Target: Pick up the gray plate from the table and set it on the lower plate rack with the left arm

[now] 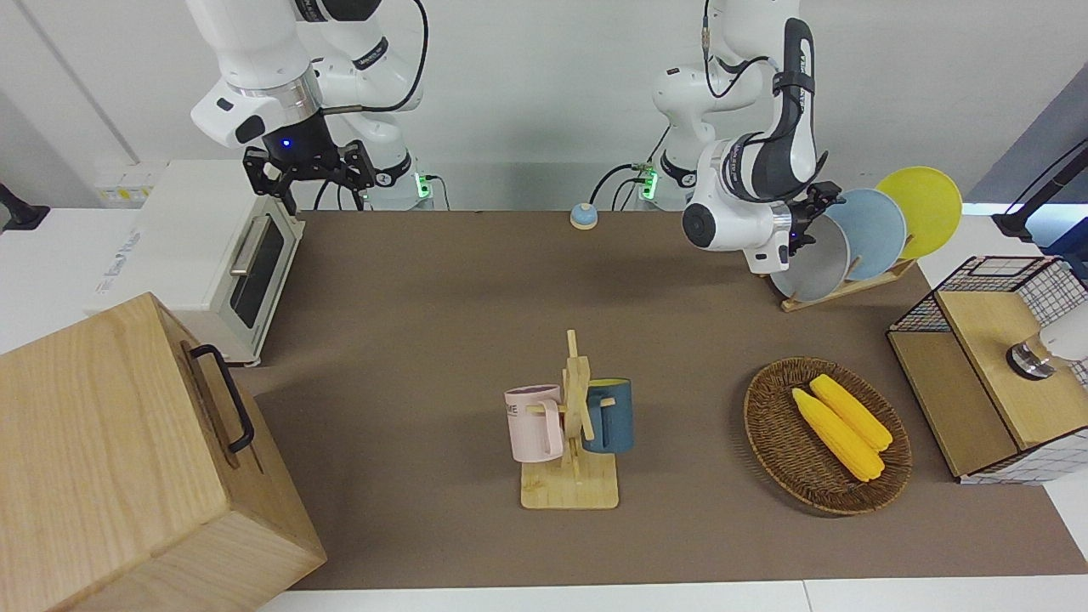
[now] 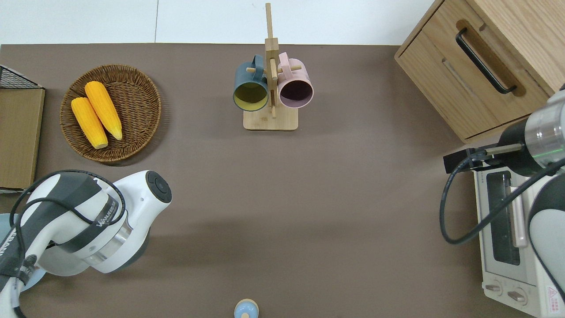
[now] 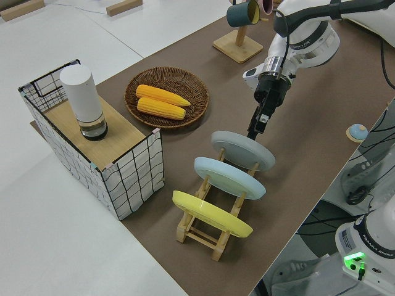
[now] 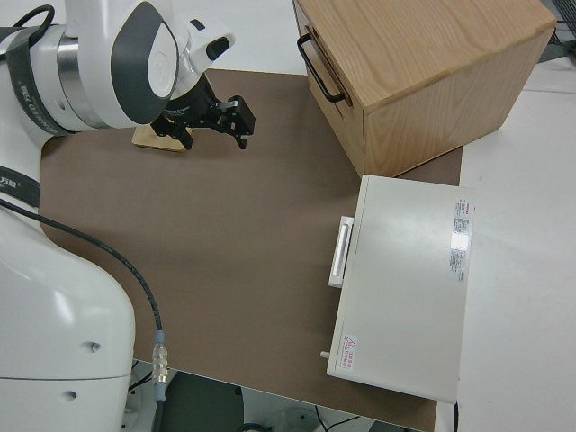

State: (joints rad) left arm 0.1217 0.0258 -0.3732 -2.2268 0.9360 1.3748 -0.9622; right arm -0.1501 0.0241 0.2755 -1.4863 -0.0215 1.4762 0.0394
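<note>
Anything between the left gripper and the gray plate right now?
Nothing. In the left side view the left gripper hangs right at the gray plate, which sits in the rack; no gap shows between them.

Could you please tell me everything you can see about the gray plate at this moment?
The gray plate is a round, shallow, plain pale gray dish with a low raised rim and a smooth, matte look. It stands tilted on edge in the lower plate rack, in the end slot nearest the table's middle, with a blue plate in the next slot and a yellow plate after that. The left gripper is just above its upper rim; whether it touches the plate cannot be told.
</note>
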